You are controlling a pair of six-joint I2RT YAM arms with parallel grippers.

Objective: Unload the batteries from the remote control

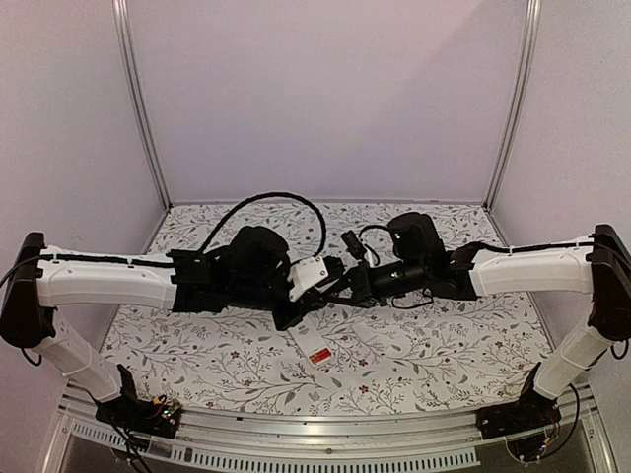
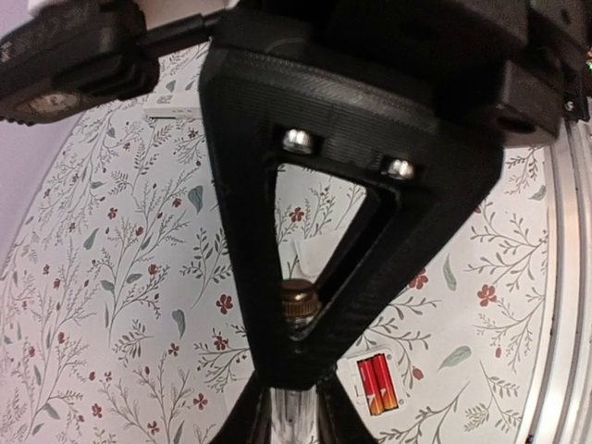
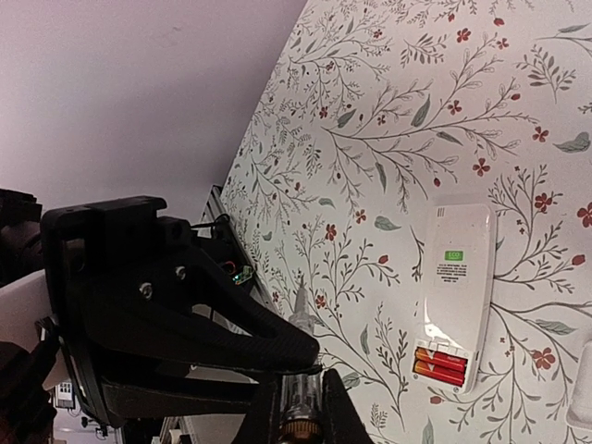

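A white remote (image 1: pixel 312 343) lies face down on the flowered cloth with its battery bay open. Two orange-red batteries (image 1: pixel 319 356) sit side by side in the bay; they also show in the left wrist view (image 2: pixel 377 384) and the right wrist view (image 3: pixel 440 366). My two grippers meet above the remote. My left gripper (image 2: pixel 294 412) is opening around the silver shaft of a slim metal tool (image 2: pixel 301 301) with a brass collar. My right gripper (image 3: pixel 301 407) is shut on the same tool (image 3: pixel 302 310) near the collar, its pointed tip sticking out past my left finger.
A small white flat piece (image 3: pixel 583 388) lies on the cloth just beside the remote's (image 3: pixel 458 277) battery end. Another white piece (image 2: pixel 176 92) lies farther off. The metal rail (image 1: pixel 315 419) runs along the near edge, and the white walls close in the back.
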